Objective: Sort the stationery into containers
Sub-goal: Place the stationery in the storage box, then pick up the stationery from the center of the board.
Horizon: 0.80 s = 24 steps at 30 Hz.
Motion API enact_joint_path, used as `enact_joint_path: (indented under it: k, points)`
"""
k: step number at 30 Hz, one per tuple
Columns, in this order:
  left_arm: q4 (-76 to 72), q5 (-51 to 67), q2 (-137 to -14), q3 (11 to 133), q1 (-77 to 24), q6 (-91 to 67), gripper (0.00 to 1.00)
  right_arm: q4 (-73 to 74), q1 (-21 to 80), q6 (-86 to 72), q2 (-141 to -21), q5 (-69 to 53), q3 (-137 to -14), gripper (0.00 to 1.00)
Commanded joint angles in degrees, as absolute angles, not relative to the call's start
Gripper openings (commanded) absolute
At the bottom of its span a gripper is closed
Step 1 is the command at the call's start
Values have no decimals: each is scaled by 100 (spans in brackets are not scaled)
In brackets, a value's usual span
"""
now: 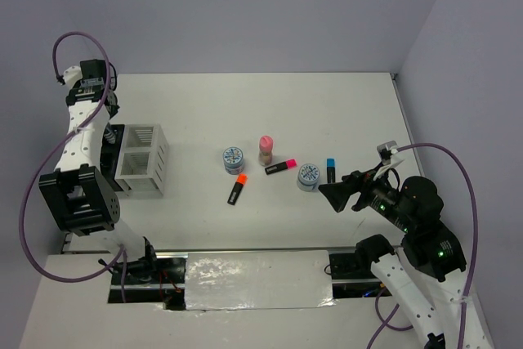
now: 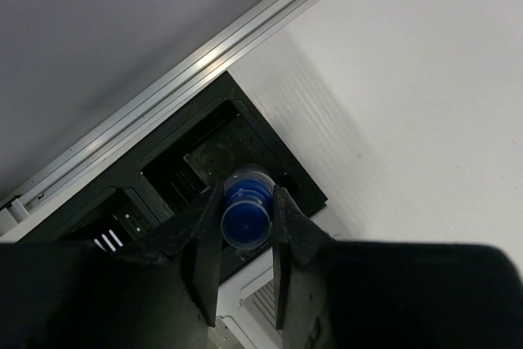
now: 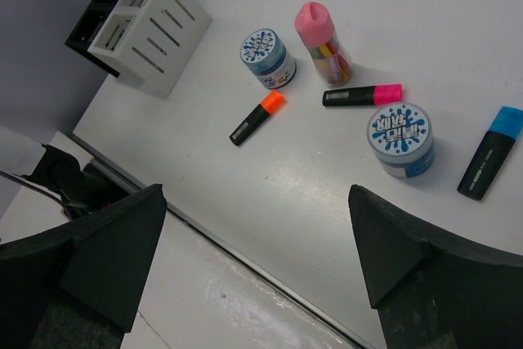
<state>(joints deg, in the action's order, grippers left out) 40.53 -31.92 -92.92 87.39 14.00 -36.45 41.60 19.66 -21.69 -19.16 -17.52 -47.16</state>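
You're pinching bottle (image 2: 247,223) near top in left end effector (image 2: 245,203) above holder (image 2: 245,132) (likely light, slick); right end effector (image 3: 261,259) gaping wide.

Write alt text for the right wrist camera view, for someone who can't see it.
Framed by the open right gripper, loose stationery lies on a white table: orange highlighter, pink highlighter, blue highlighter, two blue-white tins and a pink-capped jar. A white slotted box and black pen holder stand top left.
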Motion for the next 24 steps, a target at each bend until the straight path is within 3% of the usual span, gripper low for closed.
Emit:
enact_joint_path:
  k: [1,2,3,6,13,16,19,24]
  points:
    - [3805,-3410,-9176,8710,1397,-3744,28,3911,1942,-2153,-1881,-1854,-4693,100]
    - [3840,-3480,-9167,8684,1397,-3762,38,3920,1942,-2162,-1872,-1846,-4702,100]
    - [3937,-3515,-9158,8675,1406,-3840,58,3911,1942,-2180,-1872,-1854,-4702,100]
    - [4077,-3630,-9114,8631,1406,-3964,98,3859,1942,-2215,-1872,-1863,-4693,100]
    - [4455,-3358,-8905,8955,1258,-3885,99,3937,1942,-2171,-1890,-1802,-4728,100]
    - [4211,-3191,-8440,8895,486,-3666,99,3999,1942,-2127,-1881,-1653,-4790,100]
    - [3511,-3008,-8035,8720,-1206,-3316,99,4060,1942,-2127,-1933,-1451,-4851,100]
    - [1341,-855,-7708,7639,-3047,-2699,99,4192,1942,-2118,-1969,-1301,-4974,100]
